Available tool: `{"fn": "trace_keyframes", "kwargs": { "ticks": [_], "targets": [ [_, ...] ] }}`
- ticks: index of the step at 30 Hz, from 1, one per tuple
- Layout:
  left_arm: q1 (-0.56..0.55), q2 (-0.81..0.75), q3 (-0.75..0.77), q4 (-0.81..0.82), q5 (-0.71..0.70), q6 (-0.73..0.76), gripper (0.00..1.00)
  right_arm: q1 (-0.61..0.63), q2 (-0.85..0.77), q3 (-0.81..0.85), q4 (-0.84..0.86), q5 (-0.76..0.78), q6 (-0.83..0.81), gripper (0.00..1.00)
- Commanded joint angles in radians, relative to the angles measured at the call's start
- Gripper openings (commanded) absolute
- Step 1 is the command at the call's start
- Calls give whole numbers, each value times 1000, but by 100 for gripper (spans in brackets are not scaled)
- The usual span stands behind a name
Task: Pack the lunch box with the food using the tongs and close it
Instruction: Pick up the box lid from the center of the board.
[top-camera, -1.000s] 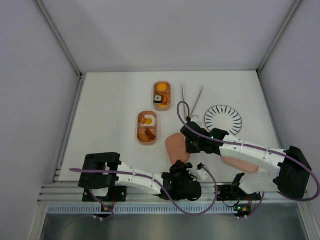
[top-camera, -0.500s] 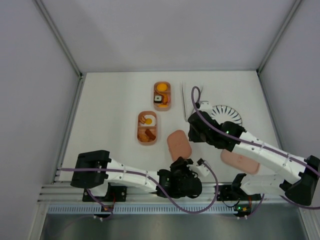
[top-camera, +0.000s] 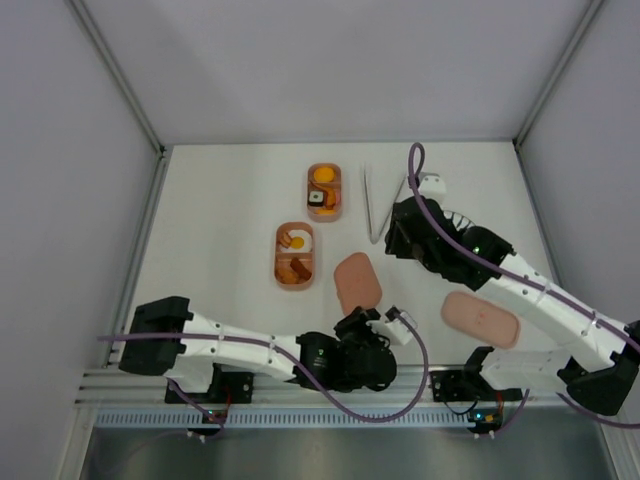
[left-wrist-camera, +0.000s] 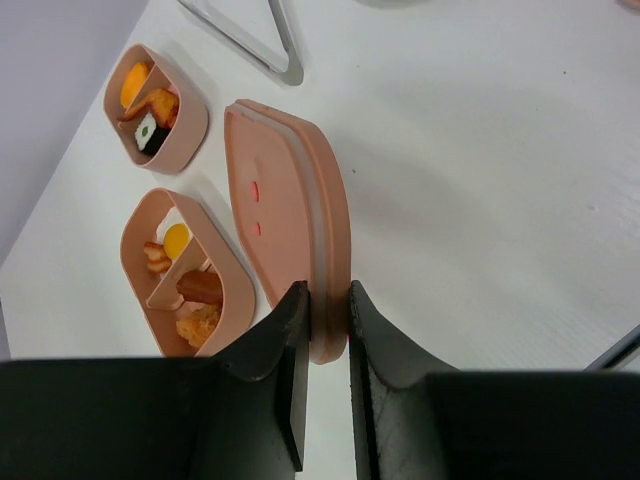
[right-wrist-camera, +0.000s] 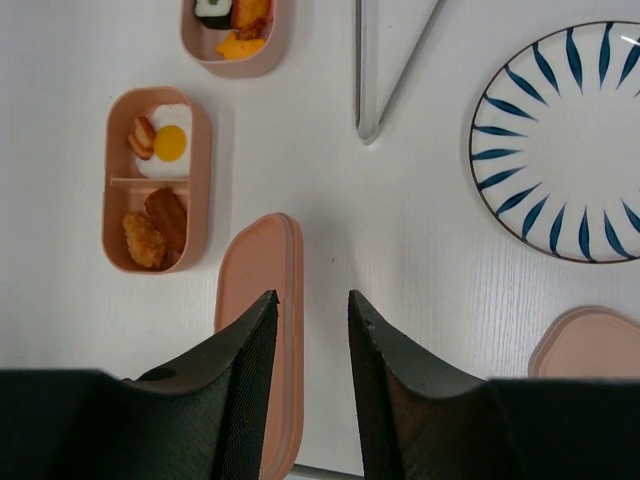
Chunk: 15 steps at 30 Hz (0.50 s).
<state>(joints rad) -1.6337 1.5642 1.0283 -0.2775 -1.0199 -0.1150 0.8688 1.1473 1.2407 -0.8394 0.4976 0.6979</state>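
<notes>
The left end effector (left-wrist-camera: 325, 295) was clamped on the short end of one lid (left-wrist-camera: 285, 195), pinching its rim, just beside the near tray (right-wrist-camera: 107, 200). The right end effector (right-wrist-camera: 312, 315) hung over the bench (right-wrist-camera: 400, 250), fingers apart and empty. I judged the lid light, stiff and smooth, so apt to slip; a rim pinch suited it. The near tray held a fried egg (right-wrist-camera: 168, 140), sausage strips (right-wrist-camera: 167, 215) and a brown fried piece (right-wrist-camera: 143, 240). The far tray (right-wrist-camera: 240, 70) held an orange piece (left-wrist-camera: 133, 85) and a sushi roll (left-wrist-camera: 148, 130). Both trays stood uncovered. The second lid (top-camera: 481, 320) lay well apart on the right, and the tongs (right-wrist-camera: 362, 80) lay beyond.
</notes>
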Motion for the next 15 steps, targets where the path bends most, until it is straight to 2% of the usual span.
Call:
{"fn": "trace_keyframes", "kwargs": {
  "ticks": [1,5,8,10,12,15],
  "targets": [
    [8,-91,-4,-9,-48,-20,0,-16,-18,65,-27,39,-32,34],
    [29,-168,-17,-22,4,-66,0,-31,-20,66,-23,44,-38,34],
    [115,-257,-39,-25,79,-127,0,-48,-34,49,-15,38,-43,35],
    [168,-344,-62,-12,185,-153,0,-57,-43,42,-10,35,-43,35],
    [260,-409,-100,24,327,-176,0,-62,-47,37,-6,33,-46,35],
    [383,-504,-125,52,463,-196,0,-73,-52,29,0,25,-51,35]
  ]
}}
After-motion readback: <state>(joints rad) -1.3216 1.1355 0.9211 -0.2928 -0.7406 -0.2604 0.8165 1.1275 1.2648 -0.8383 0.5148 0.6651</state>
